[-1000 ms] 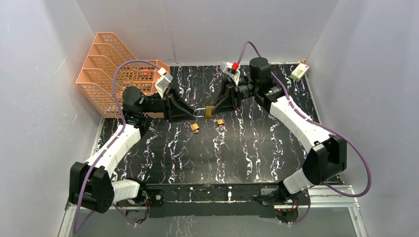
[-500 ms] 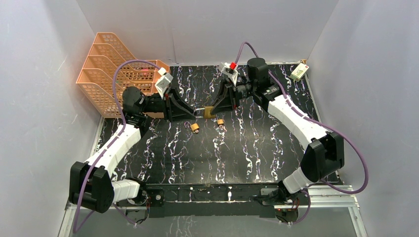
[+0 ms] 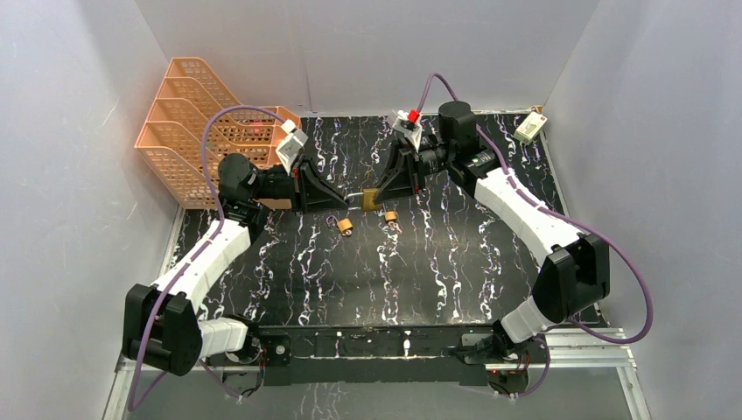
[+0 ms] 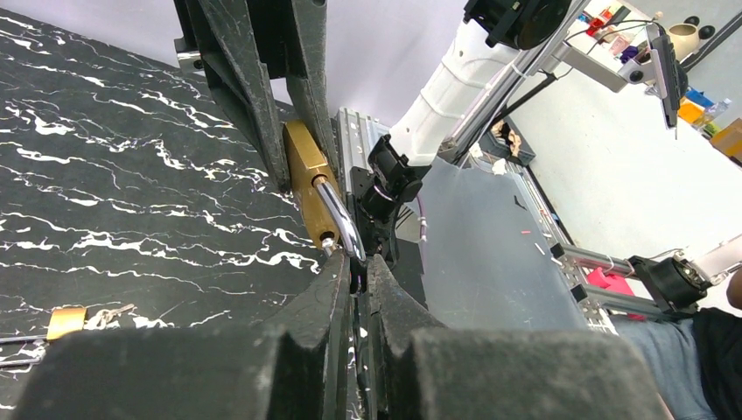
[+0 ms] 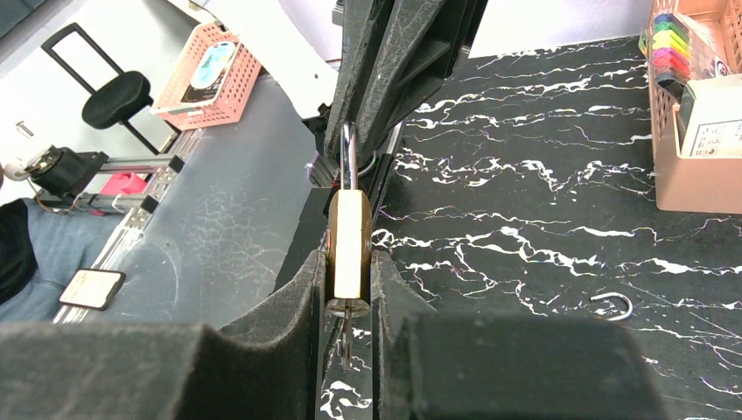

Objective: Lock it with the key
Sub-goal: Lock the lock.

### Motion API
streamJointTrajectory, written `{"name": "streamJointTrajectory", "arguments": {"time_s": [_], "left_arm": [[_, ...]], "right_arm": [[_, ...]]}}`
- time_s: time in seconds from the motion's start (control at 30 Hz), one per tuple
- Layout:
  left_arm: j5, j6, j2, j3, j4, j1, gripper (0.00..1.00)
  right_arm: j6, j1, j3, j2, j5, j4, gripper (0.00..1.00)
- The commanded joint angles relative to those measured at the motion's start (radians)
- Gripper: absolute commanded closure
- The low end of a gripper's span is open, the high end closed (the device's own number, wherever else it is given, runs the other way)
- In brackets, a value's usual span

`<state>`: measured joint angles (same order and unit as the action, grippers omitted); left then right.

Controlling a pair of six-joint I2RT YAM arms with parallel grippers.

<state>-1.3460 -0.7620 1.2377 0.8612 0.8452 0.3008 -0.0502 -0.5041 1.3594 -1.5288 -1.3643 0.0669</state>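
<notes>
A brass padlock (image 3: 370, 199) hangs in mid-air between the two arms above the table's back half. My right gripper (image 5: 348, 262) is shut on its brass body (image 5: 350, 236). The key (image 5: 348, 325) sticks out of the lock's underside between my right fingers. The silver shackle (image 5: 347, 156) points away toward the left arm. My left gripper (image 4: 359, 262) is shut on that shackle (image 4: 337, 219), its fingertips pinching the curved end. In the left wrist view the brass body (image 4: 304, 166) sits clamped between the right gripper's black fingers (image 4: 245, 79).
Two small brass padlocks (image 3: 346, 226) (image 3: 390, 216) lie on the black marbled table just in front of the held lock. An orange file rack (image 3: 197, 114) stands at the back left. A white box (image 3: 528, 129) sits at the back right. A loose metal hook (image 5: 612, 304) lies on the table.
My left gripper's fingers have closed onto the shackle. The right arm and the padlock have stayed nearly still.
</notes>
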Motion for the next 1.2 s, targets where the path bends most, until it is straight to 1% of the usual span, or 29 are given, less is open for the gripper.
{"name": "streamJointTrajectory", "arguments": {"time_s": [0.0, 0.13, 0.3, 0.7, 0.87, 0.97, 1.17], "left_arm": [[-0.001, 0.002, 0.018, 0.018, 0.047, 0.061, 1.00], [0.010, 0.006, 0.042, 0.015, 0.053, 0.087, 1.00], [0.028, 0.016, 0.060, 0.013, 0.057, 0.093, 1.00], [0.072, 0.032, 0.087, 0.032, 0.059, 0.093, 1.00], [0.107, 0.027, 0.111, 0.054, 0.077, 0.093, 1.00], [0.127, 0.015, 0.120, 0.067, 0.097, 0.092, 1.00], [0.137, -0.001, 0.136, 0.074, 0.119, 0.092, 1.00]], "right_arm": [[-0.031, -0.014, 0.062, -0.002, 0.056, -0.126, 1.00], [-0.067, -0.025, 0.058, -0.005, 0.069, -0.179, 1.00], [-0.092, -0.038, 0.053, -0.012, 0.071, -0.214, 1.00], [-0.100, -0.070, 0.044, -0.022, 0.082, -0.233, 1.00], [-0.108, -0.117, 0.036, -0.046, 0.087, -0.248, 1.00], [-0.151, -0.139, 0.011, -0.052, 0.086, -0.312, 1.00], [-0.192, -0.159, -0.006, -0.055, 0.091, -0.373, 1.00]]}}
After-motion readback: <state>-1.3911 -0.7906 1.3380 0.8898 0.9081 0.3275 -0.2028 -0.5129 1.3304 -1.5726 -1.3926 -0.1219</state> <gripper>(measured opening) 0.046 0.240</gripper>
